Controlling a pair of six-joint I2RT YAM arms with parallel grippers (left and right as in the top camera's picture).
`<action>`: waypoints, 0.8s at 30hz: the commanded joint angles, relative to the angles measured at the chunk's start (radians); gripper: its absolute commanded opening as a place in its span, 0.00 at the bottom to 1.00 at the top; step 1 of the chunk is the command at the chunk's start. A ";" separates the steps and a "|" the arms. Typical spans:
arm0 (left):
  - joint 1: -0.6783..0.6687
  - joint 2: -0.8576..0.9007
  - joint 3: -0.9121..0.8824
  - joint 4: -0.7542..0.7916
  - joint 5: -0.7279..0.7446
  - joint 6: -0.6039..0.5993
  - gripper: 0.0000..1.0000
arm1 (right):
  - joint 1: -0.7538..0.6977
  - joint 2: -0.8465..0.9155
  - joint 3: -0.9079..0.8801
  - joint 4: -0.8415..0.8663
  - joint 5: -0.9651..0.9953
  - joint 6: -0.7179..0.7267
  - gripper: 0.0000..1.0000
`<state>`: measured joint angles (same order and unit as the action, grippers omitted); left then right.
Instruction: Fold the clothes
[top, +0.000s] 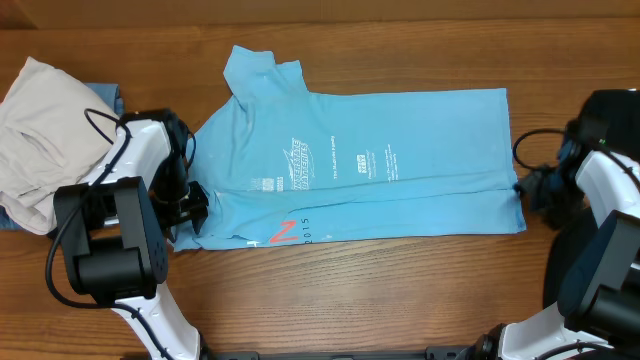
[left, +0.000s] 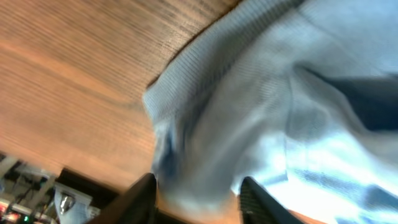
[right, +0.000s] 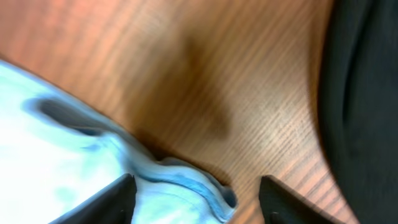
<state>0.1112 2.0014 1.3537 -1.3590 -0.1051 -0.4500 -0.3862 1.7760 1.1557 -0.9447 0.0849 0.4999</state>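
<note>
A light sky-blue T-shirt (top: 370, 165) with white lettering and a red-orange mark lies flat across the middle of the table, collar end to the left, hem to the right. My left gripper (top: 195, 205) is at the shirt's lower left edge. In the left wrist view its fingers (left: 198, 199) are open with blue cloth (left: 261, 112) between them. My right gripper (top: 528, 188) is at the shirt's lower right corner. In the right wrist view its fingers (right: 196, 199) are open around the hem corner (right: 186, 180).
A pile of off-white and blue garments (top: 40, 130) lies at the far left, beside the left arm. A black cable (top: 525, 140) loops near the right arm. Bare wood (top: 400, 290) lies along the front of the table.
</note>
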 joint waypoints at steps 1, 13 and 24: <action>-0.007 -0.001 0.187 -0.034 0.058 0.005 0.51 | 0.026 -0.002 0.129 -0.010 -0.054 -0.085 0.76; -0.168 0.025 0.664 0.153 0.132 0.212 0.63 | 0.068 0.000 0.304 0.103 -0.194 -0.216 1.00; -0.163 0.304 0.663 0.257 0.119 0.275 0.04 | 0.068 0.000 0.304 0.102 -0.192 -0.216 1.00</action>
<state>-0.0582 2.2318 2.0037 -1.1107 0.0189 -0.2192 -0.3248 1.7767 1.4342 -0.8478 -0.1005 0.2897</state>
